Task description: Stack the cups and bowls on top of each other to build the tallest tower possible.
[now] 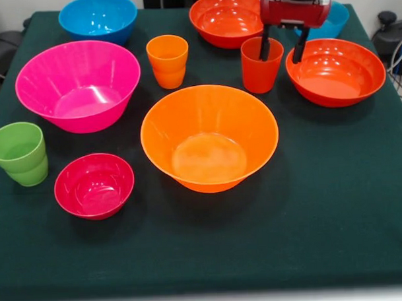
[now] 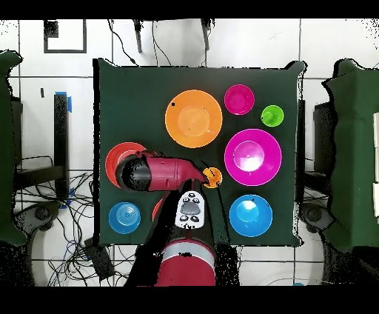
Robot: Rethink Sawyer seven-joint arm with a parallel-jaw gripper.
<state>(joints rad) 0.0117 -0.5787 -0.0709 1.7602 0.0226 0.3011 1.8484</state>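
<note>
A dark green desk [image 1: 335,212] carries a pink bowl [image 1: 78,85], a wide orange bowl [image 1: 209,137], a crimson bowl [image 1: 94,185], a blue bowl [image 1: 98,18], a light green cup [image 1: 19,153] and an orange cup [image 1: 167,60]; the end effector [image 1: 283,50] is red with black fingers.

The big orange bowl [image 1: 209,137] sits open side up in the middle of the front view. Nothing is inside it. The big pink bowl [image 1: 78,85] sits at the left. A small crimson bowl [image 1: 94,185] is at the lower left, and the light green cup [image 1: 19,153] stands just beside it at the left edge. The orange cup [image 1: 167,60] stands above the middle. The red-orange cup [image 1: 259,64] stands to its right. One red-orange bowl [image 1: 335,72] sits at the right and another red-orange bowl [image 1: 226,19] at the top. A blue bowl [image 1: 98,18] sits at the upper left, and a second blue bowl [image 1: 335,19] peeks out at the upper right. All sit apart, nothing stacked.
</note>
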